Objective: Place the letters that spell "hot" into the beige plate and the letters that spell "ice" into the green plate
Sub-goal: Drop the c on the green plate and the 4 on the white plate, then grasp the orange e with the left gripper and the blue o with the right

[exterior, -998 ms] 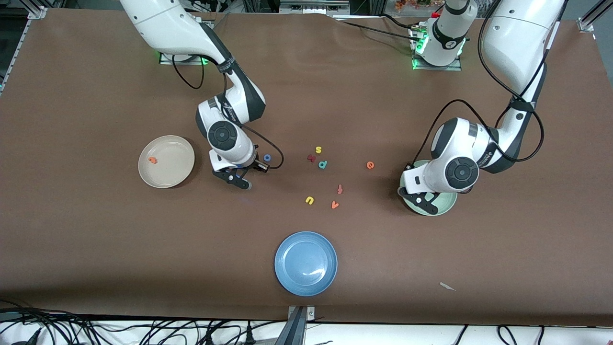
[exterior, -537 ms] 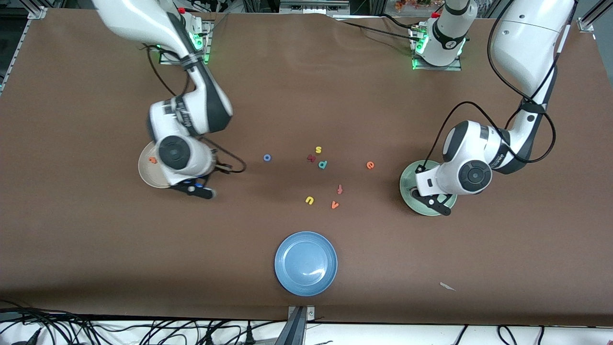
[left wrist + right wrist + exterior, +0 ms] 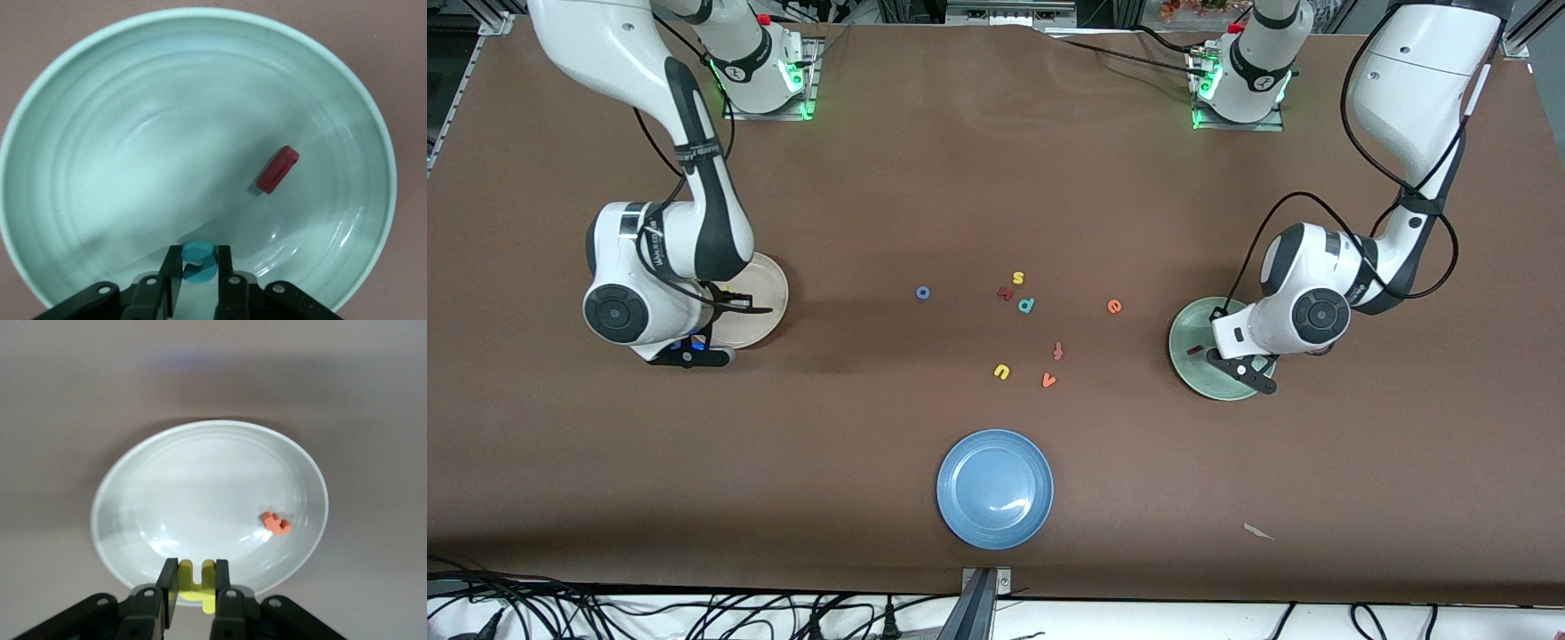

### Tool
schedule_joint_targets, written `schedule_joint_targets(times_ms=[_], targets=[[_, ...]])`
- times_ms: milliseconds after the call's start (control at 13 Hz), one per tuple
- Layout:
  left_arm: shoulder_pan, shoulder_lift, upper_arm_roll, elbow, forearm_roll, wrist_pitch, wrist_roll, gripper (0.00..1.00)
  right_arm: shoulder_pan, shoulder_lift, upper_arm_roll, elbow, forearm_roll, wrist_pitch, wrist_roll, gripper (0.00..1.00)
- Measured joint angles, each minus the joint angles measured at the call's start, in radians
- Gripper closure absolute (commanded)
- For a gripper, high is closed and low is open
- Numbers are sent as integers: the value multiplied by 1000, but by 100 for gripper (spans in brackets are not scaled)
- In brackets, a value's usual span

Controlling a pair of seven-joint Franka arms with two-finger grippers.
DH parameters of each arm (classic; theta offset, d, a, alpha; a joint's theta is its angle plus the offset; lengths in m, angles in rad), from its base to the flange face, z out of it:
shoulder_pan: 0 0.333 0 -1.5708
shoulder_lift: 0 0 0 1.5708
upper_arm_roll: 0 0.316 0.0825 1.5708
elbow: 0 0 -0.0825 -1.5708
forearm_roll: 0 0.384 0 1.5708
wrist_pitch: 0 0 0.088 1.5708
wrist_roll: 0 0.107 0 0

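The right gripper (image 3: 191,581) pinches the yellow "h" (image 3: 197,583) between its fingers and hangs over the rim of the beige plate (image 3: 769,293); the plate's bowl lies straight ahead of the fingertips, with the orange "t" (image 3: 275,523) already lying in it. The left gripper (image 3: 198,270) has the teal "c" (image 3: 199,261) between its fingers, low over the green plate (image 3: 87,120), where the dark red "i" (image 3: 278,169) lies slantwise, apart from the fingertips. Judged from this, each letter needs only a drop into the plate below; the "h" wants a short carry inward first. The blue "o" (image 3: 923,292) lies on the table between the two plates, nearer the right arm; the orange "e" (image 3: 1114,306) lies near the green plate, nearer the left arm. A second ago the right gripper was beside the "o" in mid-table; it has since swung to the beige plate. The left gripper has drifted slightly across the green plate, uncovering the "i", and its fingers are only just starting to open.
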Motion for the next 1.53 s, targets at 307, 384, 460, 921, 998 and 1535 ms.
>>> schedule_joint_targets(times_ms=[307,384,460,921,998,1535], targets=[[0,-35,-59,9,0,-59,-7,0,-34,23,0,-84,20,103,-90,34],[0,-66,-92,13,0,-98,-30,0,-33,25,0,-84,22,104,-91,15],[-1,-98,-132,14,0,-130,-82,0,-32,24,1,-84,22,105,-91,12],[-99,-82,-238,-12,0,-16,-346,13,-12,-68,46,-64,61,72,17,9],[-108,-59,-238,-16,0,19,-355,17,-7,-91,90,-60,62,68,83,9],[-118,25,-237,-51,7,144,-394,33,88,-57,346,-14,63,237,673,9]])
